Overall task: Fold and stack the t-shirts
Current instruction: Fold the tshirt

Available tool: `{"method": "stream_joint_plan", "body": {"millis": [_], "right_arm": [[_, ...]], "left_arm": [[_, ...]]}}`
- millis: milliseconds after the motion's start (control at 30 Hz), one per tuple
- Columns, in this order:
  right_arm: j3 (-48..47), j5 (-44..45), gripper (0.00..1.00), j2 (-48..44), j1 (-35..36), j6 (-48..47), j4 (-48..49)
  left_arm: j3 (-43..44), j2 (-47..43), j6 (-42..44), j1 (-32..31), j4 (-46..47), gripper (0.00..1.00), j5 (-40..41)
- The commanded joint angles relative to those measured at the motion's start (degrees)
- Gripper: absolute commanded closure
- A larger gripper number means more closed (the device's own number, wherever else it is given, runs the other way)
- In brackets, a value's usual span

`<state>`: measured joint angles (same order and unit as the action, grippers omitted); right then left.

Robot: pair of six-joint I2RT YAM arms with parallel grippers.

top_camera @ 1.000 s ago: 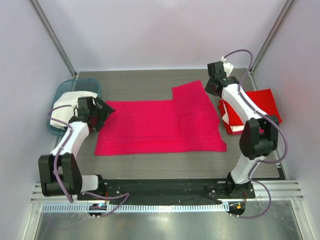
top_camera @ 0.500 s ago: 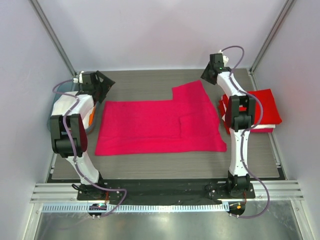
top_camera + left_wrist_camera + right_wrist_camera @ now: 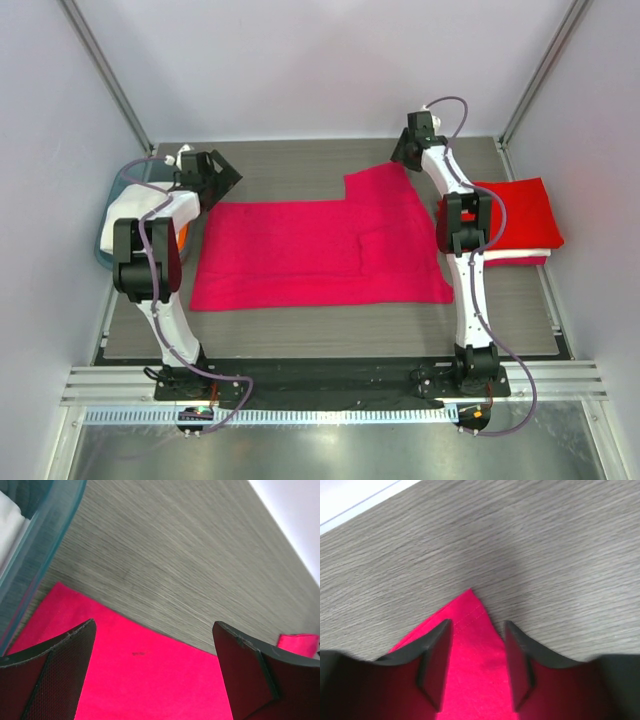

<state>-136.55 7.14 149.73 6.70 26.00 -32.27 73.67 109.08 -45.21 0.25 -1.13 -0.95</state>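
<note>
T-shirt in magenta-pink [image 3: 320, 250] lies spread flat on the grey table [image 3: 300, 165], in the middle between my two arms, with one sleeve part reaching toward the far right. My right gripper [image 3: 403, 152] is at that far right corner of the shirt. In the right wrist view its two fingers [image 3: 436, 665] stand about half apart, one on each side of the pointed corner of the cloth [image 3: 472, 645]. The cloth is seen in the gap between them and is not pinched, so this gripper holds nothing; if the fingertips touch the fabric, I cannot tell. My left gripper [image 3: 220, 178] is at the far left corner of the same shirt, just beside the teal basket [image 3: 104, 240]. In the left wrist view its fingers [image 3: 55, 675] are spread fully wide, with the pink cloth [image 3: 150, 680] and bare table seen between them, and it also holds nothing. The basket wall [image 3: 45, 535] shows in the upper left of that view. Inside the basket there is white cloth [image 3: 135, 205]. On the right side of the table, near my right arm, the red t-shirts [image 3: 525, 205] lie folded in a pile, apart from the pink one.
</note>
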Motion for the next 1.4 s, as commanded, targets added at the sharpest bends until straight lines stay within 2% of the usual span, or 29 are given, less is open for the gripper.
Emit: {"method": "stream_joint_plan", "body": {"millis": [0,100,233,367,433,467,500,600,667,1133,1367], "right_arm": [[-2.49,1.04,0.52,2.22,0.59,-1.30,-0.95],[-2.67,-0.37,0.53,3.46,0.60,-0.86,-0.51],[-2.76,-0.72,0.53,4.43,0.77,-0.42,-0.60],[-2.49,1.03,0.77,3.99,0.77,0.02,-0.51],[-2.32,0.95,0.86,3.64,0.68,0.37,-0.42],[-2.14,0.95,0.92,3.55,0.77,0.80,-0.25],[-1.97,0.25,0.94,3.46,0.77,0.98,-0.33],[-0.65,-0.55,0.96,2.50,0.77,1.07,-0.16],[0.32,-0.37,0.96,1.62,0.77,1.07,0.10],[2.69,-1.95,0.99,0.21,0.77,1.60,1.86],[4.01,-2.22,0.99,-0.66,0.51,1.42,2.74]], "left_arm": [[2.53,1.66,2.67,0.28,1.30,0.00,1.48],[2.79,2.10,3.28,0.36,1.30,0.00,1.91],[6.04,4.20,5.31,1.59,-5.44,0.00,3.49],[8.51,5.44,6.71,2.47,-8.54,0.01,4.64],[8.95,5.71,7.33,2.47,-8.89,0.03,4.82],[9.21,6.14,7.59,2.47,-9.07,0.07,5.08],[9.91,6.58,7.85,2.47,-9.42,0.11,5.17],[12.55,8.69,7.86,2.47,-12.58,0.23,6.92],[13.69,9.83,7.86,2.30,-14.86,0.27,8.76],[22.04,15.28,8.21,0.28,-27.08,0.33,22.30],[30.12,21.43,8.38,0.28,-36.40,0.37,20.38]]}}
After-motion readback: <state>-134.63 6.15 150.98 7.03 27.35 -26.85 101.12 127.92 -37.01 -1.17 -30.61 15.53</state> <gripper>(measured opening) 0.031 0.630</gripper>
